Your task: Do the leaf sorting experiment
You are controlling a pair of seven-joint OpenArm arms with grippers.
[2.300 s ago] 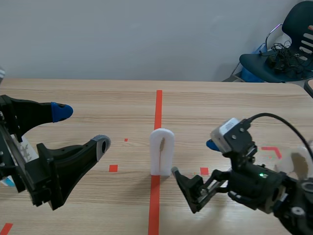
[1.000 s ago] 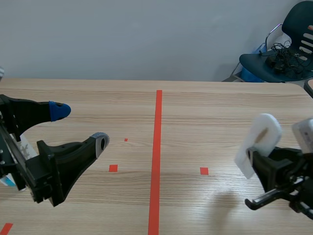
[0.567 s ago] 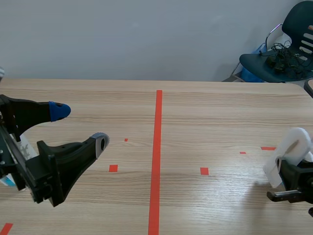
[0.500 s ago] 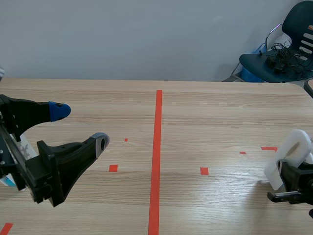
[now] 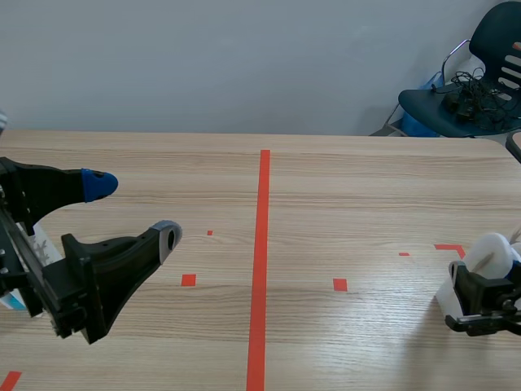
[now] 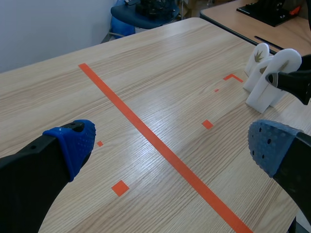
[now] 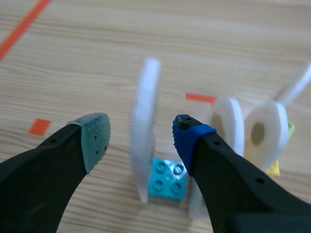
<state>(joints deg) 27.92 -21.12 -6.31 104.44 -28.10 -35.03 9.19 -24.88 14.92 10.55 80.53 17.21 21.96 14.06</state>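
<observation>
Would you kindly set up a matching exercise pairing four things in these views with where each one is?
Things:
1. left gripper
2. white arch
3. blue brick
4. chair

Places:
A. beyond the far right corner of the table
B. upright between the open fingers of the right gripper
C. open, over the table's left side
D. on the table beside the arch's foot

Pairs: 1-C; 2-B; 3-D; 4-A

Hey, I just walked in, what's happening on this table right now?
The right gripper has carried a white arch-shaped piece from the red centre line to the right side of the table. The piece now stands there beside other white pieces, by a blue brick. The gripper is open, one finger on each side of the piece, with gaps showing. The left gripper is open at the left, holding nothing.
</observation>
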